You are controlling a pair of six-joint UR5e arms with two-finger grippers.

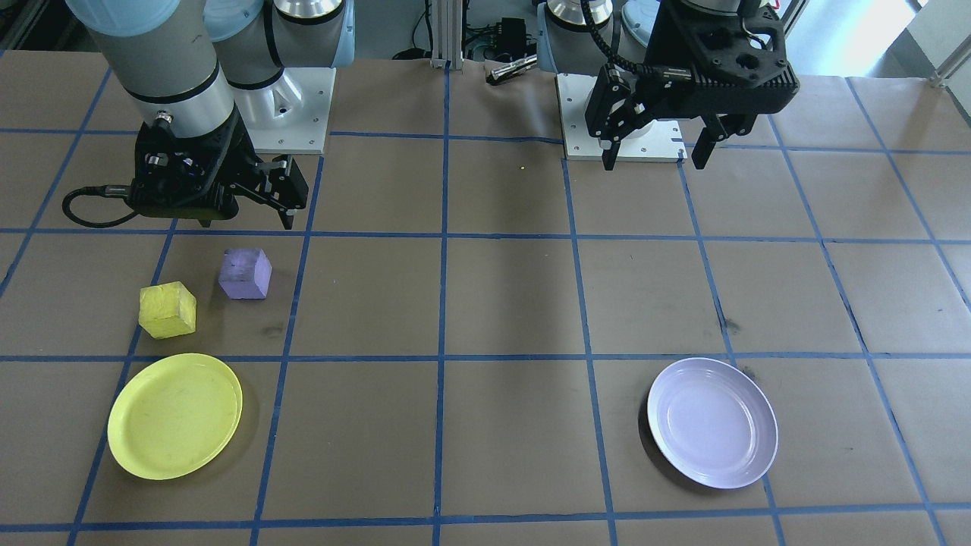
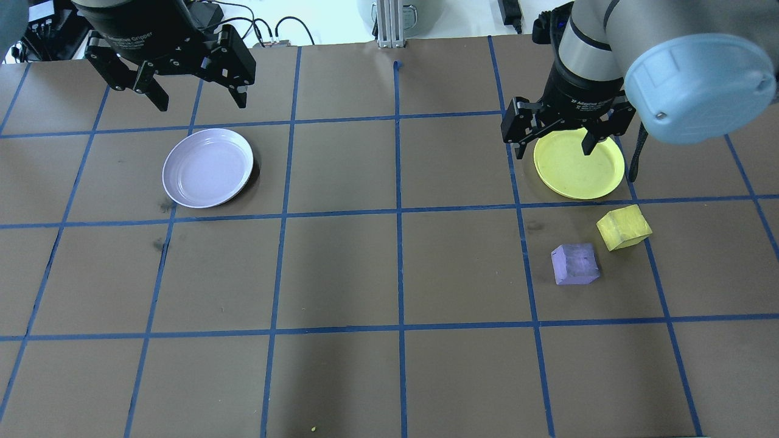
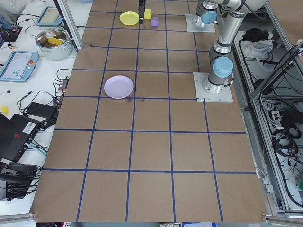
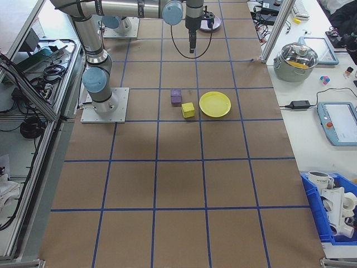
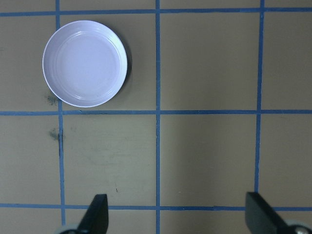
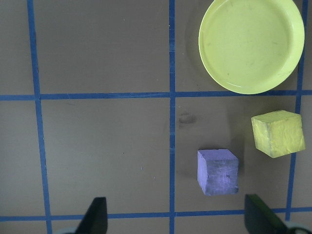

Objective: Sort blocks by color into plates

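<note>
A yellow block (image 1: 168,309) and a purple block (image 1: 245,274) stand close together on the table, apart from each other, beside the empty yellow plate (image 1: 174,415). My right gripper (image 2: 551,149) hangs open above the table, on my side of the purple block. Its wrist view shows the purple block (image 6: 218,171), the yellow block (image 6: 278,133) and the plate (image 6: 250,44) beyond the right gripper (image 6: 176,207). The lavender plate (image 2: 207,167) lies empty on the other side. My left gripper (image 2: 201,100) hovers open and empty, high beside it.
Blue tape divides the brown paper table (image 2: 395,274) into squares. The two arm bases (image 1: 292,106) stand at the robot's edge. A lidded pot (image 4: 299,58), tablets and a blue bin (image 4: 334,209) sit on the bench beyond the far edge.
</note>
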